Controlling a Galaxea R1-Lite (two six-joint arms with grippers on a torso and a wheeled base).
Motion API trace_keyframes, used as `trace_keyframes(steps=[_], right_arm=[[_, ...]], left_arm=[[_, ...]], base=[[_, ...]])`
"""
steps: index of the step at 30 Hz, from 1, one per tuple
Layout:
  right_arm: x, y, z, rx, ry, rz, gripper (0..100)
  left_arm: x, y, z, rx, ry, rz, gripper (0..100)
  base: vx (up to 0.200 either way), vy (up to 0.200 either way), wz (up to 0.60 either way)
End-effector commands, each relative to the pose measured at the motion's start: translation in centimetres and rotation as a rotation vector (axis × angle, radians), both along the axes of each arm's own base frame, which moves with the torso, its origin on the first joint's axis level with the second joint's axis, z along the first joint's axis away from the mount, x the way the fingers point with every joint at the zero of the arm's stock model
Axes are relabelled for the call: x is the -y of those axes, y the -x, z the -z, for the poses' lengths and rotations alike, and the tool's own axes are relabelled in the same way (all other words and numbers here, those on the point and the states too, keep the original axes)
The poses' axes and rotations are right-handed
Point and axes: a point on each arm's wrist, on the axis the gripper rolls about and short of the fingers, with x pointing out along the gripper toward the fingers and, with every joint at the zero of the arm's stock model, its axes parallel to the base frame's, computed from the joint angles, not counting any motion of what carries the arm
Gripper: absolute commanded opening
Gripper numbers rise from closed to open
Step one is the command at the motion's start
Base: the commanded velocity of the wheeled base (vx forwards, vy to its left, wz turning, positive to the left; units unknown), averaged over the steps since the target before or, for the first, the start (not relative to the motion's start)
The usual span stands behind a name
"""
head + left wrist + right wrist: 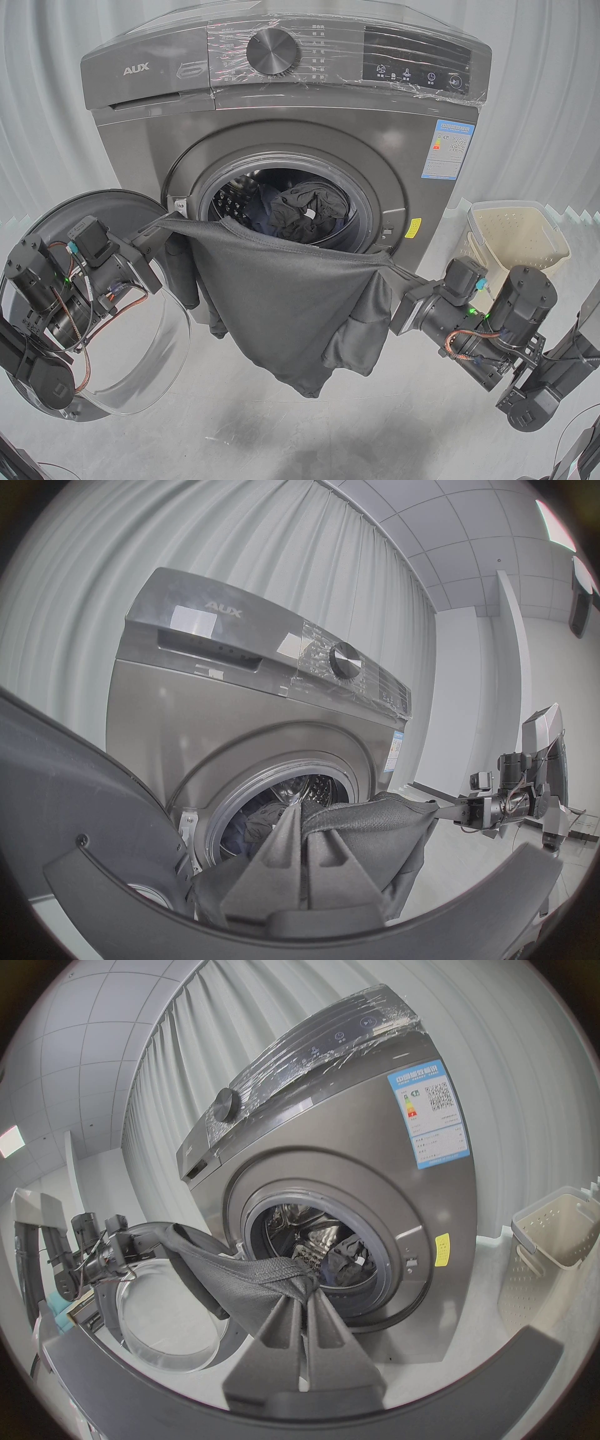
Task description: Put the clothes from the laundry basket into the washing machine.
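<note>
A dark grey garment [287, 300] hangs stretched between both grippers in front of the washing machine [281, 125] opening. My left gripper [164, 224] is shut on its left corner beside the drum opening. My right gripper [395, 270] is shut on its right corner, to the lower right of the opening. The cloth's top edge runs across the lower rim of the drum [287, 206], where dark clothes [306, 212] lie inside. In the wrist views the garment [362, 830] bunches at the left fingertips, and the garment [250, 1279] bunches at the right fingertips.
The round glass door [106, 312] stands swung open at the left, behind my left arm. A beige perforated laundry basket [519, 237] stands on the floor to the right of the machine, behind my right arm. Grey floor [281, 431] lies below the hanging cloth.
</note>
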Motion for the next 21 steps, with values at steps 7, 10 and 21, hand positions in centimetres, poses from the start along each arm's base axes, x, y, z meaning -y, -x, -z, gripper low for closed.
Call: trace_keyframes(steps=[7,10,21], right_arm=[[-0.1,-0.7,-2.8,0.084,-0.075,0.031,0],[0.0,-0.6,-3.3,0.099,-0.086,0.031,0],[0.0,-0.7,-4.2,0.127,-0.099,0.058,0]], left_arm=[[0.0,0.6,-0.4,0.016,0.001,0.004,0],[0.0,0.6,-0.3,0.013,0.001,0.004,0],[0.4,0.9,-0.1,0.007,-0.008,0.019,0]], base=[[0.0,0.0,0.0],[0.0,0.0,0.0],[0.0,0.0,0.0]])
